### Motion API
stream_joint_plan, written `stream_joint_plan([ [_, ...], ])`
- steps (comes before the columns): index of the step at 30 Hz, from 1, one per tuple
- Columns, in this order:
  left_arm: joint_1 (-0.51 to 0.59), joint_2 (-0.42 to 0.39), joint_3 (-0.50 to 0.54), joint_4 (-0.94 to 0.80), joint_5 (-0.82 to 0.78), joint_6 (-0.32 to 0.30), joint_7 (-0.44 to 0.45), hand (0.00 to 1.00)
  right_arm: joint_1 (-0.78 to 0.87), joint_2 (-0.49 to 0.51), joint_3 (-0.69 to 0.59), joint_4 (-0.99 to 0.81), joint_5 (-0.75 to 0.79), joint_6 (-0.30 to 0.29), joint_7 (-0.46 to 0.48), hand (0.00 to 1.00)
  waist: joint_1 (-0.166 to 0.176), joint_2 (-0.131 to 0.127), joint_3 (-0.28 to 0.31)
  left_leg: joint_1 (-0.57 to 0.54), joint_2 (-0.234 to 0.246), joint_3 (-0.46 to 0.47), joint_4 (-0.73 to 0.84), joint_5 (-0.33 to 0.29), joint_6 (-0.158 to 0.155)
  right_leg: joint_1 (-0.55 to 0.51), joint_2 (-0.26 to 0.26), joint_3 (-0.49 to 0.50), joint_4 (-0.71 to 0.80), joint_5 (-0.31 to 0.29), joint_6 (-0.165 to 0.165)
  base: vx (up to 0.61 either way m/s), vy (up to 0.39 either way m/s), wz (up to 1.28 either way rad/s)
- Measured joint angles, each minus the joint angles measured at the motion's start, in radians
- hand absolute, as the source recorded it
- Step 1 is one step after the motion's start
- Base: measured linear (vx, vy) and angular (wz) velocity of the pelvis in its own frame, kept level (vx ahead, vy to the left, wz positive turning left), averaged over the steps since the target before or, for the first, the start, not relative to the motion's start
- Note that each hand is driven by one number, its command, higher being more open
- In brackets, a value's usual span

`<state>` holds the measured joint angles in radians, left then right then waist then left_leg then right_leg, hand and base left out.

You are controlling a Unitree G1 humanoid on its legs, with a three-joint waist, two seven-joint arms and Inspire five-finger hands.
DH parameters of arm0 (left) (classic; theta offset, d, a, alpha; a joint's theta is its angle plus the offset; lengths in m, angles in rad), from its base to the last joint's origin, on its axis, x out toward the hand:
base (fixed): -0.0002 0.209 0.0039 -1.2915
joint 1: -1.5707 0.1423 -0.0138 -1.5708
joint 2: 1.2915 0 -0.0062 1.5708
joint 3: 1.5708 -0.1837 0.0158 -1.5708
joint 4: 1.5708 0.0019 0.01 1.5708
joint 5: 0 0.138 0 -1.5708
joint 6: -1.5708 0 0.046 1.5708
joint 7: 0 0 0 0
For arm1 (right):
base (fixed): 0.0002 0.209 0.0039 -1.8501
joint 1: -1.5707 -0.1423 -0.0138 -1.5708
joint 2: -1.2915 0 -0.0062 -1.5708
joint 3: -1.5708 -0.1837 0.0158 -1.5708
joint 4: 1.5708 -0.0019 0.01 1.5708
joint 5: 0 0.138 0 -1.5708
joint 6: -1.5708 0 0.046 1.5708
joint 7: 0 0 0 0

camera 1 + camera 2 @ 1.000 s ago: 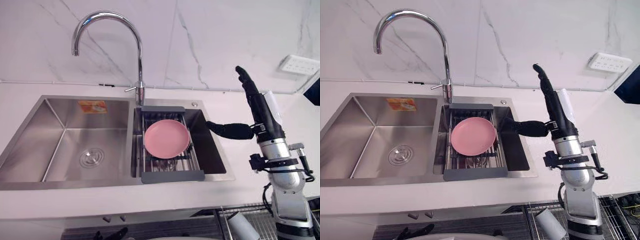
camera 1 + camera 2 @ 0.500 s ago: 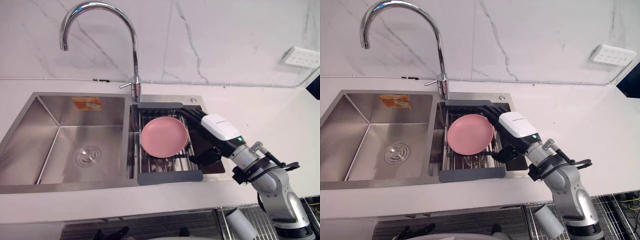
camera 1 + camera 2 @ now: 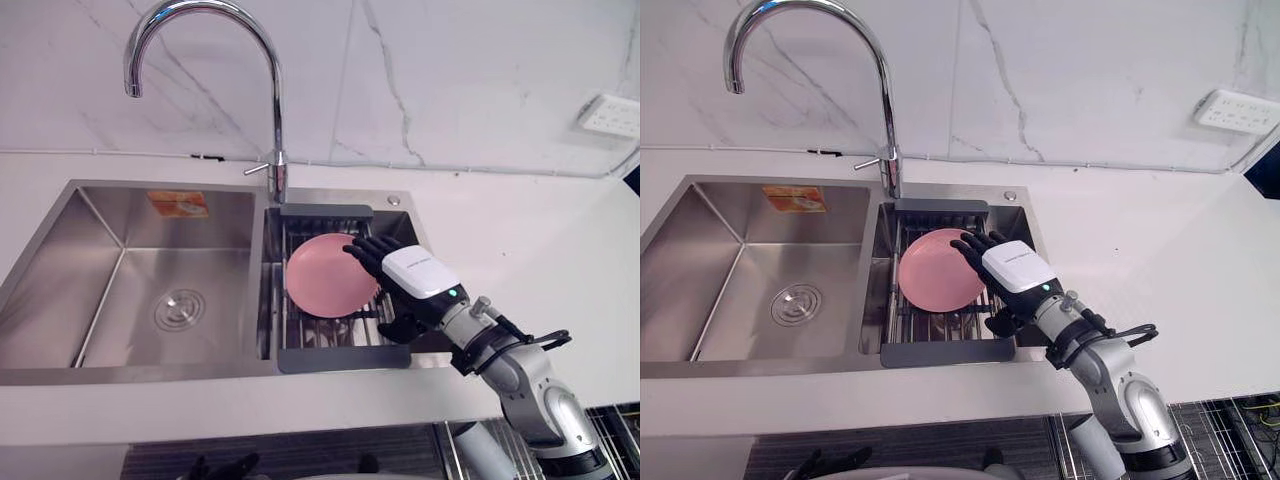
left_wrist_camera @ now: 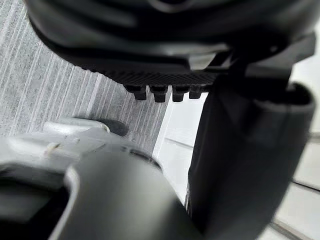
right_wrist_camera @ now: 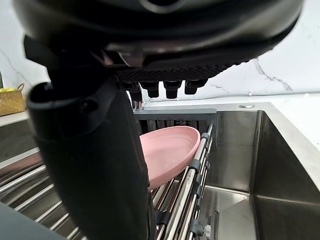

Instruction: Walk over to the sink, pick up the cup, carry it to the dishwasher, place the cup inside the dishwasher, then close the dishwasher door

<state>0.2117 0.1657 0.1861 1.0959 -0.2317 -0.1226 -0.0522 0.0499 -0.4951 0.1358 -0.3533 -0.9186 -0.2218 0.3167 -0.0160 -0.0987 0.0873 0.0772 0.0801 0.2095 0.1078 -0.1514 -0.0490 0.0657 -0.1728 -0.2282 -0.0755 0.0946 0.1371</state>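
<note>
A grey rack [image 3: 340, 356] spans the right basin of the steel sink [image 3: 120, 373]. On the rack's bars lies a pink plate [image 3: 325, 283], tilted. The right hand [image 3: 415, 272], with a white cover on its back, hangs over the rack's right side. Its fingers [image 3: 365, 250] are spread and nearly straight over the plate's right rim, and it grips nothing. Under the rack, beneath the plate, something shiny shows between the bars. It may be the cup [image 3: 333, 325], but I cannot tell.

The faucet [image 3: 276, 130] rises just behind the rack's left corner. Left of the rack, on the other basin's back wall, is an orange sticker [image 3: 178, 204] whose print is too small to read. A white socket plate [image 3: 608, 113] sits on the wall, well to the rack's right.

The left hand [image 4: 165, 45] hangs over grey ribbed floor [image 4: 50, 90], with its fingers straight and empty.
</note>
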Motion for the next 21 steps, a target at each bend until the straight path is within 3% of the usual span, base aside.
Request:
stream_joint_plan([
  [8, -0.005, 0.013, -0.036, -0.001, 0.000, 0.010, -0.003, 1.00, -0.018, 0.000, 0.049, 0.032, -0.067, 0.001, -0.066, 1.00, 0.004, 0.001, -0.010, -0.007, 0.001, -0.008, -0.021, 0.028, -0.008, -0.010, 0.000, -0.013, 0.000, 0.000, 0.000, -0.07, -0.039, 0.04],
  [21, -0.005, 0.016, -0.037, 0.001, 0.036, 0.036, -0.017, 1.00, -0.093, -0.008, 0.142, 0.110, -0.129, 0.002, -0.053, 1.00, 0.022, 0.007, -0.052, -0.007, 0.002, -0.034, -0.069, 0.069, -0.013, -0.012, 0.002, -0.045, -0.006, 0.002, -0.003, -0.05, -0.027, 0.06],
])
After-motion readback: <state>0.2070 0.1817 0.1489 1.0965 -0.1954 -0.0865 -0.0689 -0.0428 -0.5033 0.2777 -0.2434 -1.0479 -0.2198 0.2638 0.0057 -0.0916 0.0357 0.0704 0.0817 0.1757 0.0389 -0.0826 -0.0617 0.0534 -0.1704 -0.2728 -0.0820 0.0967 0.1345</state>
